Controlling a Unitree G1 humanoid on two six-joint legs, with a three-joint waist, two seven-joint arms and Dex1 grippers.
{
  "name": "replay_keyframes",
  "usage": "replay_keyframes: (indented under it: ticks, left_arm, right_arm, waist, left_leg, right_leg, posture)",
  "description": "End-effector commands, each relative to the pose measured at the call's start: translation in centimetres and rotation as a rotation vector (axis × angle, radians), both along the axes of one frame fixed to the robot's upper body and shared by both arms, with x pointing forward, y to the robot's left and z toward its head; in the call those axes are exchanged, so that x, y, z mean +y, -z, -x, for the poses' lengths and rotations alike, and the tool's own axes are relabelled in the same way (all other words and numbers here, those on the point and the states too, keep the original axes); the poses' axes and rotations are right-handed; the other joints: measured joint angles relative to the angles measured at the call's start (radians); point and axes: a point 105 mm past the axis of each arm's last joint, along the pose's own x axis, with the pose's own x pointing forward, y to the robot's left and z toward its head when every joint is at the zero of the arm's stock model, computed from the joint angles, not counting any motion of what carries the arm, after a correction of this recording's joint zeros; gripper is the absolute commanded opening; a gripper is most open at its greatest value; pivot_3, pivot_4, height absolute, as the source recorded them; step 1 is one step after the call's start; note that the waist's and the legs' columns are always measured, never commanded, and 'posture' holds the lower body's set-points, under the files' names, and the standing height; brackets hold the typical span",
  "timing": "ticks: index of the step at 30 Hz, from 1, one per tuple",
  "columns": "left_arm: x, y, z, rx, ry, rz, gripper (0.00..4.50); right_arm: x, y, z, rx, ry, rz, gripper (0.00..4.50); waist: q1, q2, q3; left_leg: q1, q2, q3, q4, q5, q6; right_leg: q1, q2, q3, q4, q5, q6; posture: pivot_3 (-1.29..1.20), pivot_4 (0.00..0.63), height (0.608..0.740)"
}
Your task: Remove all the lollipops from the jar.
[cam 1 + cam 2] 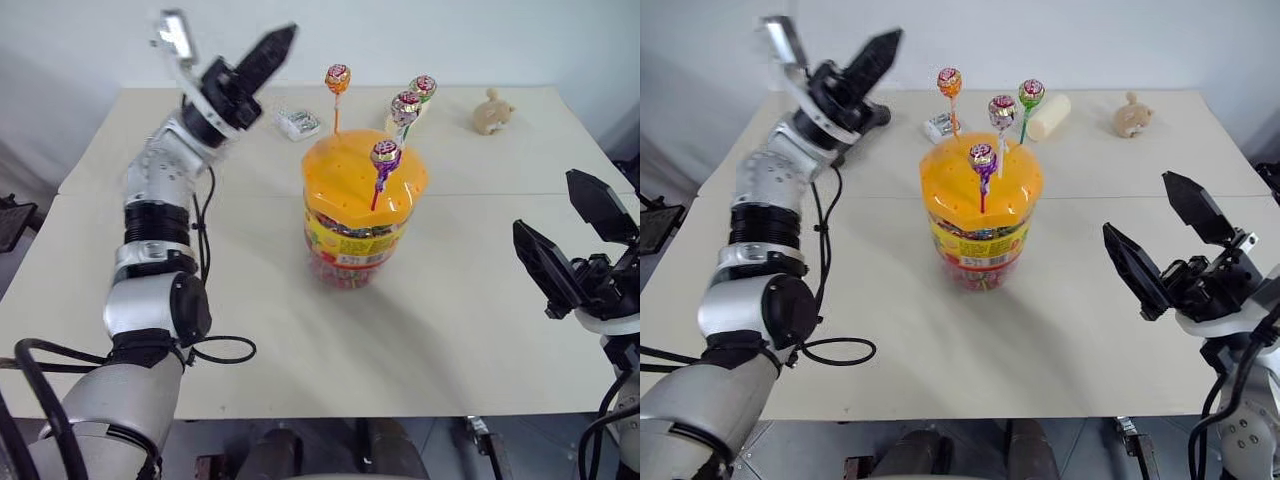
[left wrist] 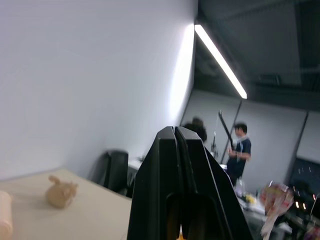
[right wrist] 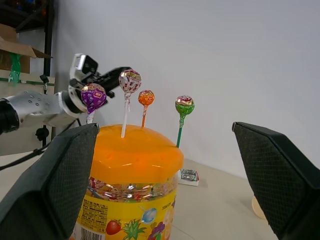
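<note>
Jar mid-table; left hand closed, seemingly empty.

My two head eyes look down on the worktop from above, both showing the jar. My left wrist camera looks up along its fingers at the wall. My right wrist camera sits close to the jar, looking sideways.

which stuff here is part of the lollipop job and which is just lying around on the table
Part of the job:
- jar
- orange lollipop
- purple lollipop
- pink lollipop
- green lollipop

Just lying about:
- cream roll
- small tan figure
- small wrapped packet
</note>
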Motion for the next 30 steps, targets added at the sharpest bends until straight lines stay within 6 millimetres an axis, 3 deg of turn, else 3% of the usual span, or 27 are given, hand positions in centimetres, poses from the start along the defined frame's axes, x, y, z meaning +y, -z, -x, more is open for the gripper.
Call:
replay_keyframes:
  ticks: [1, 3, 6, 11, 19, 23, 26, 30]
  left_arm:
    - [1.8, 2.1, 0.7, -0.009, -0.071, -0.118, 0.03]
    - [2.2, 4.1, 0.6, -0.029, -0.146, -0.209, 0.03]
    - [1.0, 5.1, 0.8, -0.033, -0.121, -0.222, 0.56]
    - [-2.8, 5.6, 0.4, -0.066, -0.054, -0.265, 1.99]
    - [-7.9, 4.1, -0.6, -0.085, 0.039, -0.276, 1.99]
    - [-9.2, 4.2, -1.2, -0.074, 0.045, -0.301, 1.99]
    - [-9.9, 3.7, -1.5, -0.069, 0.030, -0.289, 1.44]
    - [-9.5, 2.1, -1.3, -0.074, 0.051, -0.202, 0.25]
  right_arm:
    - [-0.1, -0.3, 0.2, -0.020, -0.012, -0.001, 4.50]
    - [0.0, -0.1, 0.0, -0.012, -0.020, 0.009, 4.50]
    - [0.0, -0.1, -0.2, -0.006, -0.028, 0.022, 4.50]
    - [-0.1, -0.2, -0.2, -0.002, -0.032, 0.037, 4.50]
    - [-0.1, -0.3, -0.1, 0.002, -0.030, 0.050, 4.50]
    - [0.0, -0.3, 0.0, 0.001, -0.026, 0.044, 4.50]
    - [0.1, -0.2, 0.2, 0.001, -0.022, 0.042, 4.50]
    - [0.1, -0.2, 0.3, -0.003, -0.012, 0.034, 4.50]
  waist:
    - [-0.003, 0.000, 0.000]
    - [0.000, 0.000, 0.000]
    - [0.023, 0.000, 0.000]
    - [0.038, -0.001, 0.000]
    - [0.022, -0.001, 0.000]
    - [0.020, -0.001, 0.000]
    - [0.021, -0.001, 0.000]
    - [0.024, -0.001, 0.000]
  left_leg:
    - [0.000, 0.000, 0.000, 0.000, 0.000, 0.000]
    - [0.000, 0.000, -0.001, 0.000, 0.000, 0.000]
    - [-0.002, -0.001, -0.003, 0.004, 0.000, 0.000]
    - [-0.003, -0.005, -0.005, 0.006, 0.000, 0.002]
    - [-0.003, -0.005, -0.003, 0.005, 0.000, 0.002]
    - [-0.003, -0.005, -0.003, 0.004, 0.000, 0.002]
    - [-0.003, -0.005, -0.002, 0.004, 0.000, 0.002]
    - [-0.003, -0.006, -0.003, 0.005, 0.001, 0.003]
  right_leg:
    - [0.000, 0.000, 0.001, 0.000, 0.000, 0.000]
    - [0.000, 0.000, 0.000, 0.000, 0.000, 0.000]
    - [0.001, -0.001, -0.001, 0.000, 0.000, 0.000]
    - [0.002, -0.004, -0.002, -0.001, 0.001, 0.002]
    - [0.002, -0.003, -0.002, -0.001, 0.001, 0.002]
    - [0.001, -0.003, -0.001, -0.001, 0.001, 0.002]
    - [0.001, -0.003, -0.001, -0.001, 0.001, 0.002]
    - [0.001, -0.003, -0.001, 0.000, 0.002, 0.003]
  posture:
    - [0.00, 0.150, 0.740]
    - [0.00, 0.150, 0.740]
    - [0.00, 0.150, 0.740]
    - [0.00, 0.150, 0.740]
    - [0.00, 0.150, 0.740]
    - [0.00, 0.150, 0.740]
    - [0.00, 0.150, 0.740]
    - [0.00, 0.150, 0.740]
